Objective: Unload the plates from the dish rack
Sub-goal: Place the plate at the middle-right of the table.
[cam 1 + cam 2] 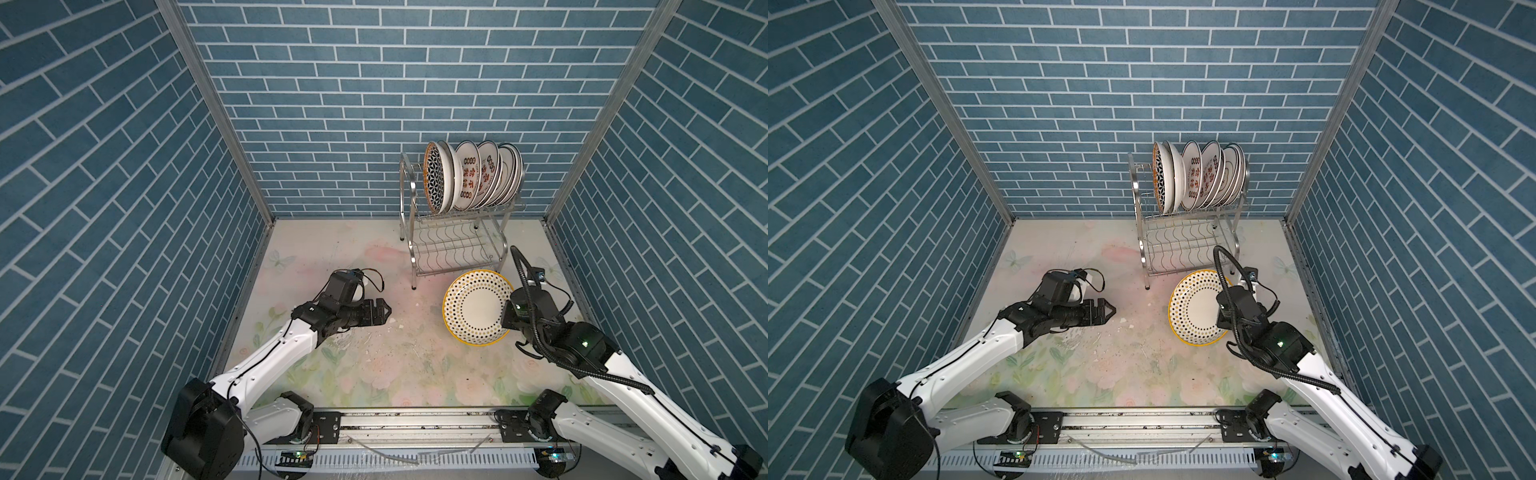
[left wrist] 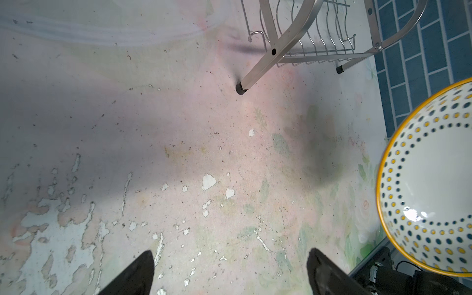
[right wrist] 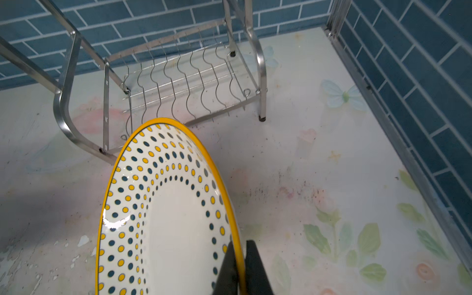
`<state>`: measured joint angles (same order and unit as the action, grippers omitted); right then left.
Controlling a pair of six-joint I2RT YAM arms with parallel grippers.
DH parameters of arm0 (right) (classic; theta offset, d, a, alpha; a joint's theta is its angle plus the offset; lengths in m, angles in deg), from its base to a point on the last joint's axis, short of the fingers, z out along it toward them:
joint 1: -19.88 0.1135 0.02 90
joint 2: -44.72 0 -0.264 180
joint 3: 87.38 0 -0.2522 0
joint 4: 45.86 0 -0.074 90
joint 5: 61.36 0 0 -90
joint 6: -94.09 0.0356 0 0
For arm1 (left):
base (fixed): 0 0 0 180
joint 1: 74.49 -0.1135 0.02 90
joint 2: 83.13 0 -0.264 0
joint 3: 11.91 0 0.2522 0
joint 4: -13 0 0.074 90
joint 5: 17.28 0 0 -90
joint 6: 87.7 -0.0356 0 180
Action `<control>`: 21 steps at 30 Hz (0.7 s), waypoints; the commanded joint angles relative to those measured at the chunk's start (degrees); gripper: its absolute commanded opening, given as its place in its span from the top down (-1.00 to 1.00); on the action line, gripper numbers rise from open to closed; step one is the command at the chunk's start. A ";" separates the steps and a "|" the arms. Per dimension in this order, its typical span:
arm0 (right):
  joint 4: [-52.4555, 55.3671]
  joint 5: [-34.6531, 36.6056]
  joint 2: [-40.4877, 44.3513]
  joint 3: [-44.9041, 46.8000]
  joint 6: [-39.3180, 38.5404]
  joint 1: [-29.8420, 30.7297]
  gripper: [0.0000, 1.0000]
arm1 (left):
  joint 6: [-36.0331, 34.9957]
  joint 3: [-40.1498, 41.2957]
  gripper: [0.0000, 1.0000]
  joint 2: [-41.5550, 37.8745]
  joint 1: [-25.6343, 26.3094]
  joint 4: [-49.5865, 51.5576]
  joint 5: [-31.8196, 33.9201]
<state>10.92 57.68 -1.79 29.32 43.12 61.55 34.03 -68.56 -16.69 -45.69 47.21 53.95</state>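
Blue brick-patterned walls are enclosing a worn, floral-printed surface where a two-armed robot is unloading a shiny two-tier stainless steel wire dish rack standing at the back, toward the right. The right hand is pinching the yellow rim of a round white ceramic plate ringed with blue and yellow dots, holding it tilted on edge just in front of the rack's lower wavy-wire shelf. Whether its low edge is touching the surface cannot be told. About seven round ceramic plates, among them red-lettered ones and a black-and-white geometric one, are standing upright in the rack's upper tier. The left hand is hovering empty with its jaws spread wide, well apart from the rack and the dotted plate. By the look of it, the dotted plate is being carried toward the left hand. The next move is calling for passing it to the open left hand, which is to close on it before the right lets go.
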 commanded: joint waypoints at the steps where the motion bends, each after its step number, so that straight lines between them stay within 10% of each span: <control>1: -12.87 -6.96 -0.99 2.30 9.03 -0.20 1.00 | 0.70 1.00 -0.87 0.25 0.37 -2.29 -2.14; 21: -39.86 -27.99 -16.97 11.66 18.05 -0.10 1.00 | 4.90 5.18 -0.82 7.00 0.30 -14.11 -9.33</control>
<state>-18.06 33.79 -18.70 40.82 54.88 61.55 38.36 -64.17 -10.77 -45.69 35.60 45.62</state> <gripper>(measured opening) 0.078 0.911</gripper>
